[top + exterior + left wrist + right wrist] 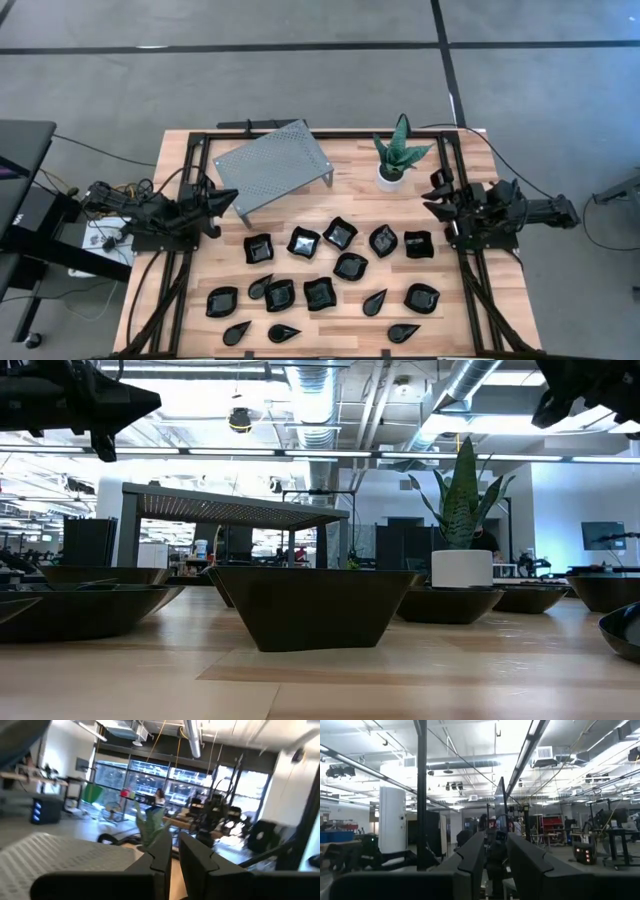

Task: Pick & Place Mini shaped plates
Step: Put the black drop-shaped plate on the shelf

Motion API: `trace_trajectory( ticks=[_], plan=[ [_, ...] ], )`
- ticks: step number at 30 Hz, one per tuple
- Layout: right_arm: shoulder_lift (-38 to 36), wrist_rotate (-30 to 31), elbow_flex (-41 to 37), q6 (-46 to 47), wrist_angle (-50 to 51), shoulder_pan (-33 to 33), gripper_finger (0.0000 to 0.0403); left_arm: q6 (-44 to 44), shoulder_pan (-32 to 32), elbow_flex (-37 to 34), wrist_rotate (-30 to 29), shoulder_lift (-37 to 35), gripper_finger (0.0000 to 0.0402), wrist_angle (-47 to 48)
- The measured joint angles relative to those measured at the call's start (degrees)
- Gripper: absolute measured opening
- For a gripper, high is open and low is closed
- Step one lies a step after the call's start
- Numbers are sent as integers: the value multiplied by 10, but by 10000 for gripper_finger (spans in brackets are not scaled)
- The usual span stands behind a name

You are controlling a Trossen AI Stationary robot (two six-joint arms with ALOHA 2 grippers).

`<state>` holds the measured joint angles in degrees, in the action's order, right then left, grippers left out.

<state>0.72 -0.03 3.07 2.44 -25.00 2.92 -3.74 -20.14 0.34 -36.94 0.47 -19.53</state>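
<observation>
Several small glossy black plates rest on their bases across the near half of the wooden table: squarish wavy-rimmed ones, rounded ones and teardrop ones. One squarish plate fills the low view's middle. My left gripper hovers at the table's left edge, pointing right, its fingers shut to a thin slit and empty. My right gripper hovers at the right edge, pointing left, slightly open and empty. Both stay high above the plates.
A grey perforated metal stand stands on the far left part of the table, close in front of my left gripper. A green spiky plant in a white pot stands far right of centre, near my right gripper. Black rails border both sides.
</observation>
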Motion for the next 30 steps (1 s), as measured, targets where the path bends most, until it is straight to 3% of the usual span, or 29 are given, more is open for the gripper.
trace_trajectory(
  ticks=[3,9,16,21,24,27,30],
  plan=[
    [0,0,1,-18,-1,-1,81,-32,0,0,1,0,34,0],
    [1,0,2,-112,14,-1,81,7,0,0,8,0,34,-1],
    [1,0,3,-117,-9,-1,81,7,0,0,106,0,35,-7],
    [1,2,3,-197,-11,-1,81,36,0,0,108,0,52,-14],
    [1,45,3,-227,-39,-1,81,59,0,4,108,0,74,-19],
    [1,121,3,-191,-66,-1,81,101,0,30,107,7,96,-25],
    [6,134,3,-186,-61,-1,81,138,0,69,110,36,116,-28]
  ],
)
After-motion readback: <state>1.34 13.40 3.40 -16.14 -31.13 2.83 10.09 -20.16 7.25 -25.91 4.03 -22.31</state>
